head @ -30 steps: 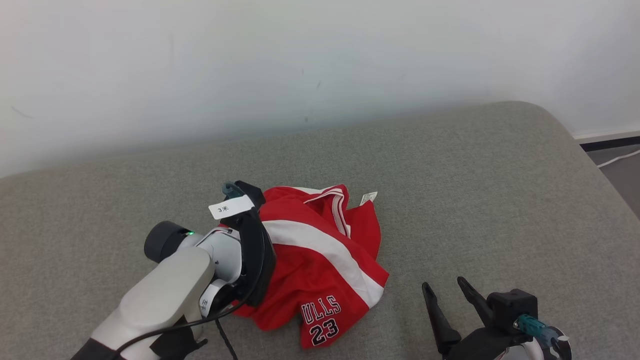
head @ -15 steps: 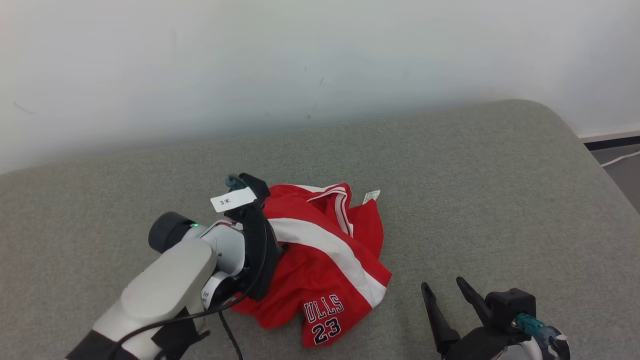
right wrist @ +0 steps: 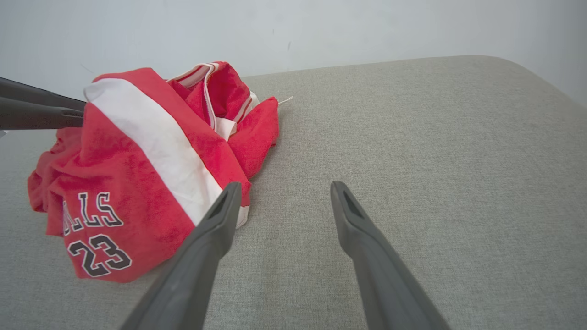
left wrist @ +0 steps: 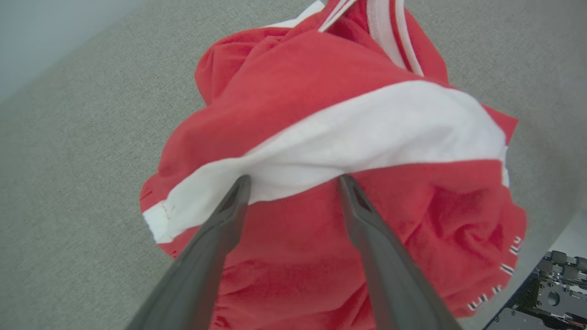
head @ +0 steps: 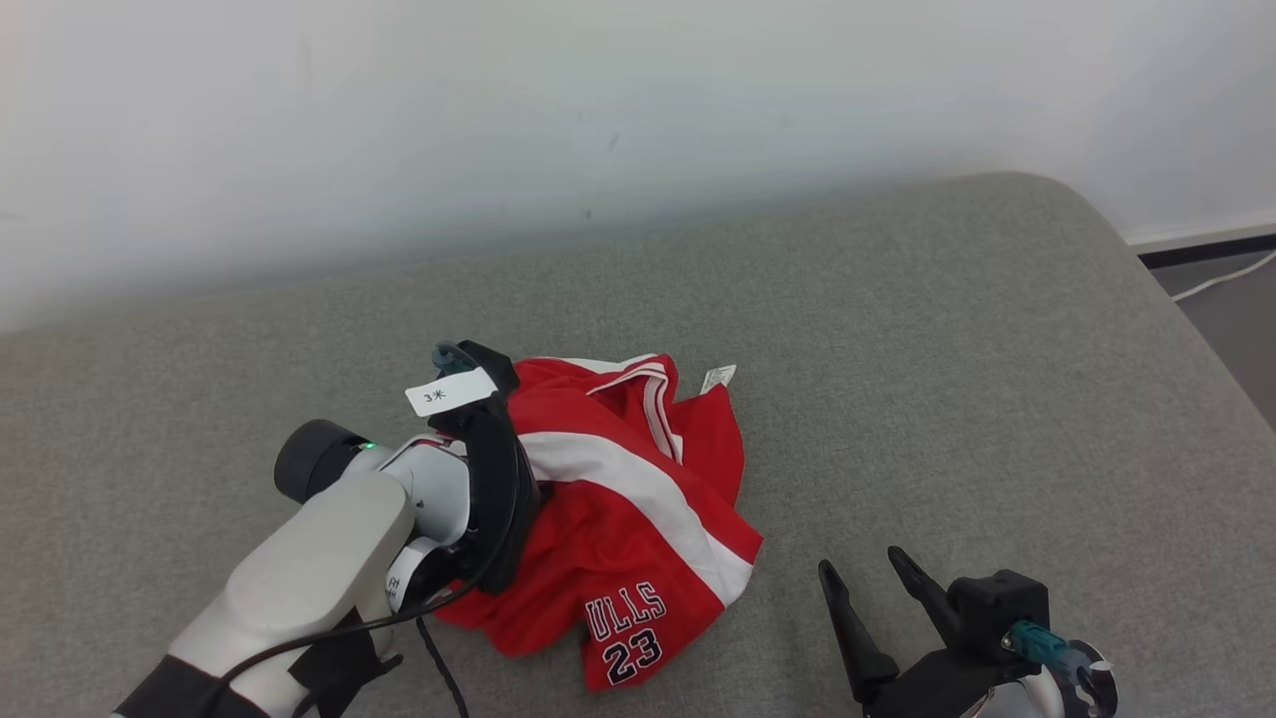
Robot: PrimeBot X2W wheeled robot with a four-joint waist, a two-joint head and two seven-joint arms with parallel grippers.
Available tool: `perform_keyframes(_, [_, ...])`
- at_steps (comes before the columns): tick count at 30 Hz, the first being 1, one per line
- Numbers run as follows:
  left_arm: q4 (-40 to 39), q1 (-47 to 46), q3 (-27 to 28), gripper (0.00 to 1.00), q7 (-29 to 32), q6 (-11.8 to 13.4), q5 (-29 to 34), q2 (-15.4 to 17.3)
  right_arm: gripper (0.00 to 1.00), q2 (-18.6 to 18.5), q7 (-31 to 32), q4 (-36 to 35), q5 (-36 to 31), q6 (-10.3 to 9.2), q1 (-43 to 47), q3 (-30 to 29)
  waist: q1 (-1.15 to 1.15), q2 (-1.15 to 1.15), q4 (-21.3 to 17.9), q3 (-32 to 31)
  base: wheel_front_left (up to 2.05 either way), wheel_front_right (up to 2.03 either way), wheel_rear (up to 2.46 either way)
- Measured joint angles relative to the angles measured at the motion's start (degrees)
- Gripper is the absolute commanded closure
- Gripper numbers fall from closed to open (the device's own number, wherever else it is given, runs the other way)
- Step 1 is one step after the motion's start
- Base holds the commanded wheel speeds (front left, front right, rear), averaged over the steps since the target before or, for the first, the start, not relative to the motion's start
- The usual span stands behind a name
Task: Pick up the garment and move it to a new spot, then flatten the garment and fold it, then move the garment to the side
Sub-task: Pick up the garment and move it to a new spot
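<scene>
Right at tips of L gripper (left wrist: 294,180): red garment (head: 638,499), crumpled in a heap on grey cushion (head: 997,379). Spread wide, fingers (left wrist: 215,238) touching cloth at lower edge of white stripe (left wrist: 367,123), nothing pinched betw. them. Left of R gripper (right wrist: 284,187), near but apart: same heap, w/ end of white stripe on the part closest to its left finger. Likewise gaping wide, empty, held low over bare cushion. Beyond L gripper tips, at far side of heap: red-and-white striped trim (head: 653,399) and small white label (head: 718,377) poking out onto cushion. Further back, past both sets of tips: pale wall (head: 598,100).
</scene>
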Motion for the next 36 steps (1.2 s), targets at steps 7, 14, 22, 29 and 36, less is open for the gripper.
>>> perform_keyframes(7, [0.86,-0.47,0.05,1.0,0.49,0.0,0.0,-0.57,0.0,0.0,-0.09,0.09,0.0,-0.01,-0.03,-0.83,0.01,0.0,-0.54,1.82,0.0,0.0,0.0])
perform_keyframes(14, [1.68,-2.37,1.65,1.0,-1.46,0.01,-0.55,-2.04,0.0,0.13,-0.52,1.52,0.0,-0.01,-1.53,-0.83,0.01,0.0,0.71,1.5,0.0,0.0,0.0])
perform_keyframes(22, [0.18,-5.19,4.38,1.0,-6.28,1.43,-0.92,-3.36,0.0,0.15,-1.03,2.98,0.04,-0.01,-1.42,-1.19,0.0,0.0,2.62,-0.63,0.0,0.0,0.0])
perform_keyframes(29, [-3.36,-12.01,9.23,1.0,-13.5,5.48,0.92,-3.44,0.0,0.15,-1.26,3.56,0.25,-0.07,-1.07,-1.37,0.0,0.0,4.31,-2.92,0.0,0.0,0.0])
perform_keyframes(36, [-4.63,-16.1,9.81,1.0,-17.28,7.13,3.81,-2.07,0.0,0.09,-1.82,3.76,0.47,-0.08,-0.12,-2.02,0.0,0.0,5.52,-5.57,0.0,0.0,0.0])
